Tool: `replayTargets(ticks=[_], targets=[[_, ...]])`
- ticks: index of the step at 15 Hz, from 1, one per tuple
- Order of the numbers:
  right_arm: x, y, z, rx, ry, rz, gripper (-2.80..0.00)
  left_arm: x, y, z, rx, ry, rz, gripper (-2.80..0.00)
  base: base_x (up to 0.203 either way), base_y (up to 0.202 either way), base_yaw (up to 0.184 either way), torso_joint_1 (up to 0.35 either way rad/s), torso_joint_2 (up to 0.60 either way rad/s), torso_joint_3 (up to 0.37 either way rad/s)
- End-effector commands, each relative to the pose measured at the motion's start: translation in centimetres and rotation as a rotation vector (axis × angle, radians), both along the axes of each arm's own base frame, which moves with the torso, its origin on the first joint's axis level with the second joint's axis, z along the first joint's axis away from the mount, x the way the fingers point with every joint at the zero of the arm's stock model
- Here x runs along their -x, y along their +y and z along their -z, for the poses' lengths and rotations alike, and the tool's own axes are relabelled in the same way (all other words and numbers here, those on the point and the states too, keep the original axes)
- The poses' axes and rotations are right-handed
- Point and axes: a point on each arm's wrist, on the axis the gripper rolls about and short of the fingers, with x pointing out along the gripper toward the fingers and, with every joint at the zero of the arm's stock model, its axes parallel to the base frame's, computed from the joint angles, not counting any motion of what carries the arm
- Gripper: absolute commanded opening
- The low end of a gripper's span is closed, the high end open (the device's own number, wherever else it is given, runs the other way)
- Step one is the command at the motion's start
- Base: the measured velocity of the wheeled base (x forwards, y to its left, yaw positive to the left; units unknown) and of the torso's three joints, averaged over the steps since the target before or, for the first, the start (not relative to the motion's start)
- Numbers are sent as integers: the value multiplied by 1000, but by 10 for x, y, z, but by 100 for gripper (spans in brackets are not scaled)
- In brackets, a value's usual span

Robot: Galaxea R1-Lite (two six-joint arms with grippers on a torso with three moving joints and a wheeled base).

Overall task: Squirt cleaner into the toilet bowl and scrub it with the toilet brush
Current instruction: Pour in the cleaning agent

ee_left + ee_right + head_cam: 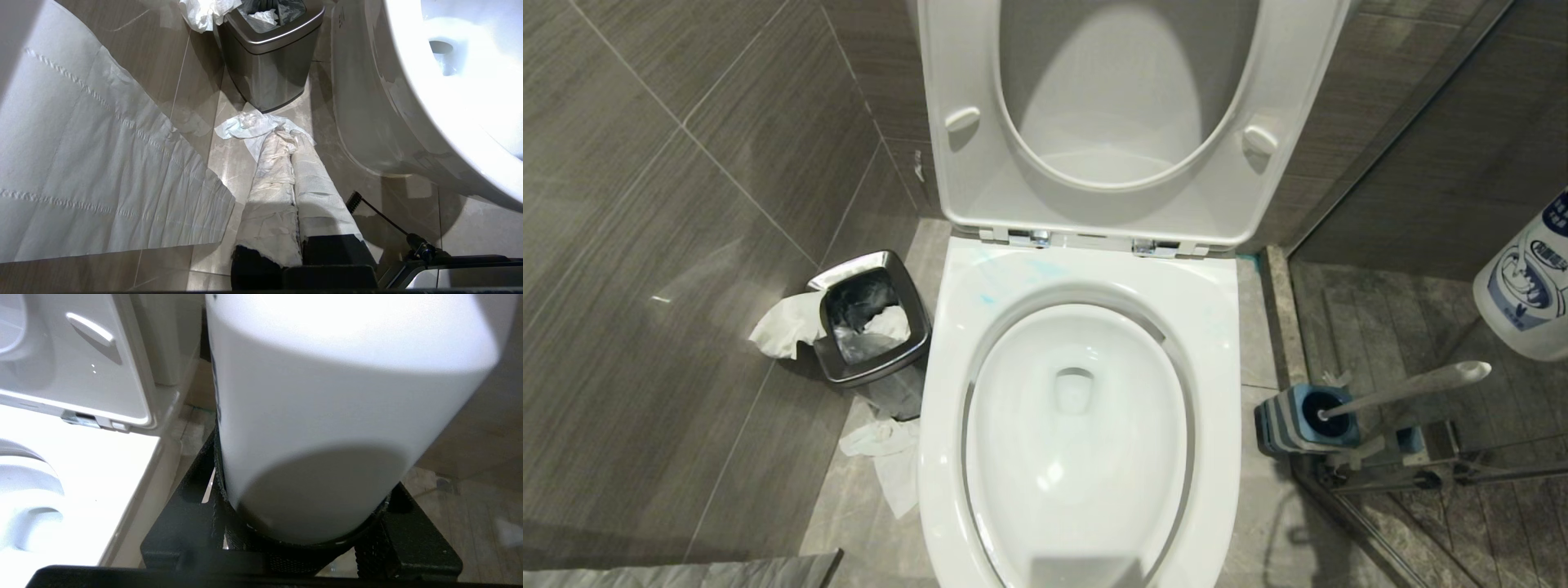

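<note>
Head view: toilet bowl (1078, 425) open below, seat and lid tipped up against the wall; faint turquoise smears of cleaner (987, 298) on the back rim near the hinges. White cleaner bottle (1529, 282) at the far right edge, off to the side of the bowl, not over it. Toilet brush (1405, 390) leaning in its blue holder (1303, 418) on the floor right of the bowl. Steel bin (870, 327) with loose tissue on the left.

Left wrist view: left claw (296, 192) pressed together, wrapped in white paper, hanging low beside the bowl's outer wall (363, 122); parked.

Right wrist view: right claw (304, 535) pinching the bottle (343, 416) around its body, bowl rim (81, 490) off to one side.

Step in hand, as judged: carrying the bottle over the basin. Best done by keeping the squeeze firm, bringing the nozzle past the rim before tilting, aiming at the inner wall under the rim.

Risk: squirting early, adding smears to the rim or floor.
</note>
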Motion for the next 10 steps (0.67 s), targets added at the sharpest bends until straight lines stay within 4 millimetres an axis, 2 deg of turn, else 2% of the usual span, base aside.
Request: replayTargets(ticks=[1, 6, 10], targets=[[0, 0, -1, 2, -1, -5, -280, 0, 0, 0, 1, 2, 0, -280, 0, 0, 0, 0, 0, 0], [0, 17, -4, 76, 88, -53, -280, 0, 0, 0, 1, 2, 0, -280, 0, 0, 0, 0, 0, 0], [-3, 44, 6, 164, 145, -39, -280, 0, 0, 0, 0, 2, 1, -280, 0, 0, 0, 0, 0, 0]])
